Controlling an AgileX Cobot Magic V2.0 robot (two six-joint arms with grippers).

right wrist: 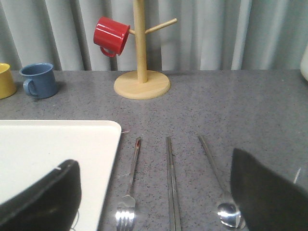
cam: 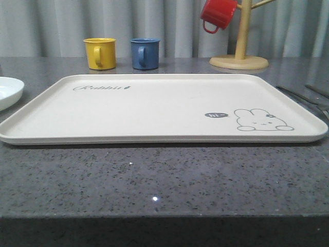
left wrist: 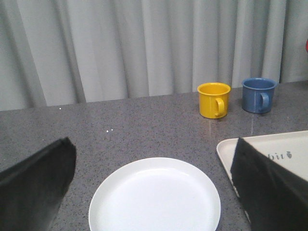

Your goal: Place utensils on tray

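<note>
Cutlery lay on the grey table at the tray's (cam: 154, 110) 3 o'clock side, all of it off the tray: fork (right wrist: 130, 185) nearest the rim, chopsticks (right wrist: 172, 185) next, spoon (right wrist: 219, 185) farthest right. The tray sat bare. At its 9 o'clock stood a white plate (left wrist: 155, 197). Left gripper (left wrist: 154, 192) and right gripper (right wrist: 156, 202) both hung spread wide, holding nothing.

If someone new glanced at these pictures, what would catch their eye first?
Probably the big cream tray with its rabbit drawing, filling the middle of the table with nothing on it. Next, the red mug hanging on the wooden stand behind it, and the fork, chopsticks and spoon lined up right of the tray.
</note>
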